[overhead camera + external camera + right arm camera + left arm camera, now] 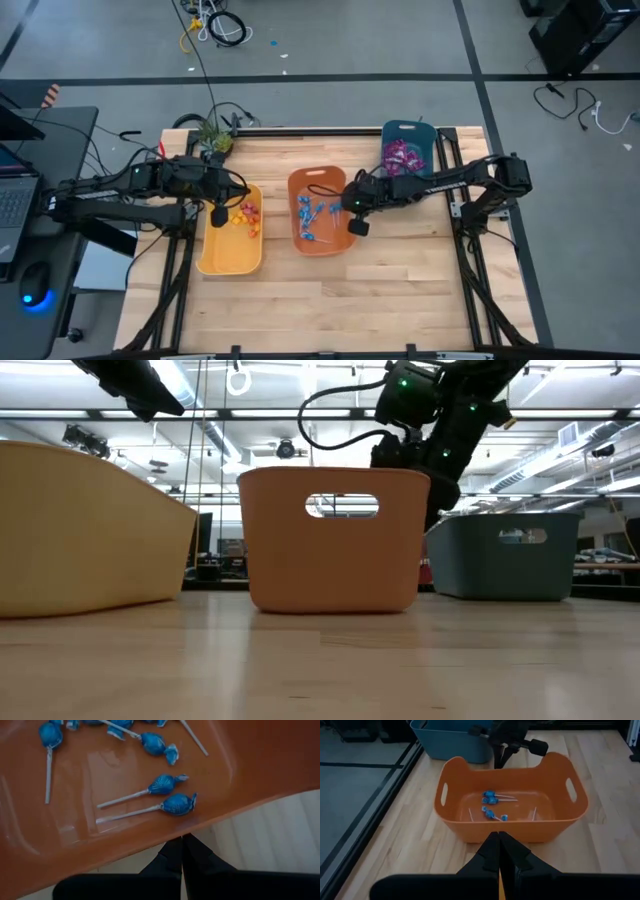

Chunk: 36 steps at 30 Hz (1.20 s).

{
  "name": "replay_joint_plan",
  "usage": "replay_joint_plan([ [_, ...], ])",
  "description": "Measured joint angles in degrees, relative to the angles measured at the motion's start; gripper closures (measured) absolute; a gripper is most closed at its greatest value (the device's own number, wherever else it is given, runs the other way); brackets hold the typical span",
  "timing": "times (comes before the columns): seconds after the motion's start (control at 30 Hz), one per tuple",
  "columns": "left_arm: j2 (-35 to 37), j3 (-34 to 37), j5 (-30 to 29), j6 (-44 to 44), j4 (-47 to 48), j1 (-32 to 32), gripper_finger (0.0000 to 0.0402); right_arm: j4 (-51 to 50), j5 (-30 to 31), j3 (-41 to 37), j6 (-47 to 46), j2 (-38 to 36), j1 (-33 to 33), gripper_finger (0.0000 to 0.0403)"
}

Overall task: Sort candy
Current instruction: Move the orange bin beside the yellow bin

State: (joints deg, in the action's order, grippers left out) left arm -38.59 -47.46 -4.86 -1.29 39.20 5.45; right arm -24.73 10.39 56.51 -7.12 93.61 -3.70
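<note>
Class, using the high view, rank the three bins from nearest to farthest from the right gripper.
1. Orange bin, holding blue lollipops: the shut right gripper hangs at its right edge.
2. Teal bin, behind the gripper, holding purple packets.
3. Yellow bin, far left, under the left gripper.

— What is the surface [400, 300] made of?
— Pale wood planks, smooth and matt. On it, the orange bin [125, 845] looks like glossy plastic.
— And the lollipops [172, 804] inside?
— Crinkly blue wrappers, probably foil, on thin sticks.
</note>
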Motion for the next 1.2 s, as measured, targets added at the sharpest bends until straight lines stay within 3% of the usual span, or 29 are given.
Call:
replay_joint_plan([
  [0.7,0.00,0.00,0.00,-0.01,0.09,0.00,0.0401,3.59,-1.46,0.00,2.05,0.03,-1.80,0.0403],
  [1.2,0.02,0.00,0.31,-0.01,0.08,0.00,0.0401,15.49,-4.13,0.07,3.22,7.92,-1.81,0.0403],
])
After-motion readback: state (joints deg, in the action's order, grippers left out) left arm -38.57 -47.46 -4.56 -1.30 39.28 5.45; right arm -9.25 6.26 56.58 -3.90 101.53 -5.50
